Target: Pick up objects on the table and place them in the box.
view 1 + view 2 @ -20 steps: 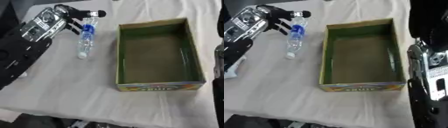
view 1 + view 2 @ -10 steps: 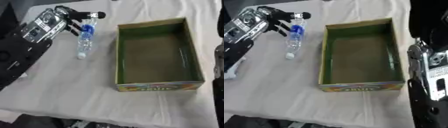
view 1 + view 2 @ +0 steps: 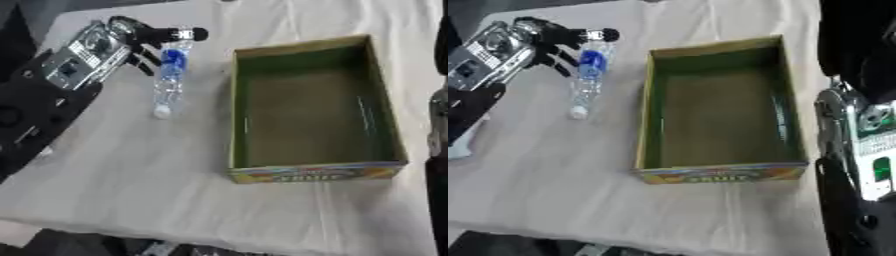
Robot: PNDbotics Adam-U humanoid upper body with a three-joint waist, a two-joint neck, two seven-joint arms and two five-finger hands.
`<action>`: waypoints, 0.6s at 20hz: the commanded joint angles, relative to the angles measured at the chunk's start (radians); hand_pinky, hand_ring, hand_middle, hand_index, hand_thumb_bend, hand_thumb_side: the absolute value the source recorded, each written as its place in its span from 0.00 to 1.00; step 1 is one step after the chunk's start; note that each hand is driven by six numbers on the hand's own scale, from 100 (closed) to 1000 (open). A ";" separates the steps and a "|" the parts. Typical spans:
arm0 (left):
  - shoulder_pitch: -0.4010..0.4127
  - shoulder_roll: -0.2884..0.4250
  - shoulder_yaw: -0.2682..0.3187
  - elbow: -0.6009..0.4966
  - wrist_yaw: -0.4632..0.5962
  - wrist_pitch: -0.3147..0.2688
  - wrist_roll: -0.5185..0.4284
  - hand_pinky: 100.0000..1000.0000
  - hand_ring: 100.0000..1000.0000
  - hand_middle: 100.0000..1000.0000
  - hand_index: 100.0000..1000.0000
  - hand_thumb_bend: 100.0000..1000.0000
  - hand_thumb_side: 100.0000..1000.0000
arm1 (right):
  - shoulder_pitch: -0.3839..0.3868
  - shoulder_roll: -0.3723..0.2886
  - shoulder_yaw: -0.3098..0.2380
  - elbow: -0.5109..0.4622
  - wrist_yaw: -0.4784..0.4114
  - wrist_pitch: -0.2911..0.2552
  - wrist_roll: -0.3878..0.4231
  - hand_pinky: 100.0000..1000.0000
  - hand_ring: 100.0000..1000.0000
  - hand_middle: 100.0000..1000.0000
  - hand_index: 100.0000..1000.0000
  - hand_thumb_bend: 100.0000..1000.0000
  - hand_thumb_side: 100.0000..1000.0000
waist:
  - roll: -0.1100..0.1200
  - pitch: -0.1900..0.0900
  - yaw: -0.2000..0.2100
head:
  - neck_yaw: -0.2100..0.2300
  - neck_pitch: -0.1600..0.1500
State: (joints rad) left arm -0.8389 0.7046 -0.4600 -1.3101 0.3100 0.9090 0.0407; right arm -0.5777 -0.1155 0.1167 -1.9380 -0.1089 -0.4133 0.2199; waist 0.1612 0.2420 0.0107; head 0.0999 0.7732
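Note:
A clear plastic bottle (image 3: 168,75) with a blue label lies on the white cloth, left of the box, its white cap (image 3: 161,112) pointing toward me. My left hand (image 3: 131,42) is at the bottle's far end. One finger (image 3: 179,34) stretches across above the bottle and the others hang down on its left side. The hand is open and the bottle rests on the table. The cardboard box (image 3: 236,120) is open and green inside, with nothing in it. My right arm (image 3: 868,150) shows at the right edge. Its hand is partly in view.
The table's cloth (image 3: 131,190) spreads wide in front of the bottle and box. My black left forearm (image 3: 35,115) lies across the left side. The table's front edge runs along the bottom.
My left hand has sunk slightly toward the bottle's far end. The bottle and the box have not moved.

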 commanded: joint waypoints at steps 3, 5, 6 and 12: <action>-0.012 0.041 0.032 0.016 -0.058 -0.002 -0.041 0.55 0.71 0.86 0.88 0.81 0.55 | -0.009 -0.009 -0.002 -0.015 -0.004 -0.001 0.002 0.77 0.97 0.91 0.93 0.00 1.00 | -0.003 -0.016 0.000 | 0.008 -0.003; -0.012 0.040 0.045 0.030 -0.078 -0.002 -0.052 0.55 0.71 0.86 0.88 0.81 0.55 | -0.009 -0.009 -0.002 -0.015 -0.004 -0.001 0.003 0.77 0.97 0.91 0.93 0.00 1.00 | -0.003 -0.016 -0.001 | 0.007 -0.003; -0.011 0.039 0.051 0.036 -0.087 -0.002 -0.056 0.55 0.71 0.86 0.88 0.80 0.56 | -0.010 -0.009 -0.002 -0.015 -0.004 -0.001 0.003 0.77 0.97 0.91 0.93 0.00 1.00 | -0.003 -0.016 -0.002 | 0.007 -0.003; -0.013 0.032 0.067 0.052 -0.117 -0.002 -0.072 0.55 0.71 0.86 0.87 0.80 0.57 | -0.013 -0.009 -0.002 -0.015 -0.005 -0.002 0.004 0.77 0.97 0.91 0.93 0.00 1.00 | -0.006 -0.013 -0.004 | 0.004 -0.004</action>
State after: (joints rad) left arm -0.8365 0.7049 -0.4136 -1.2527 0.2037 0.9091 -0.0248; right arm -0.5779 -0.1157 0.1166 -1.9380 -0.1109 -0.4138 0.2207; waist 0.1601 0.2429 0.0062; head 0.1000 0.7732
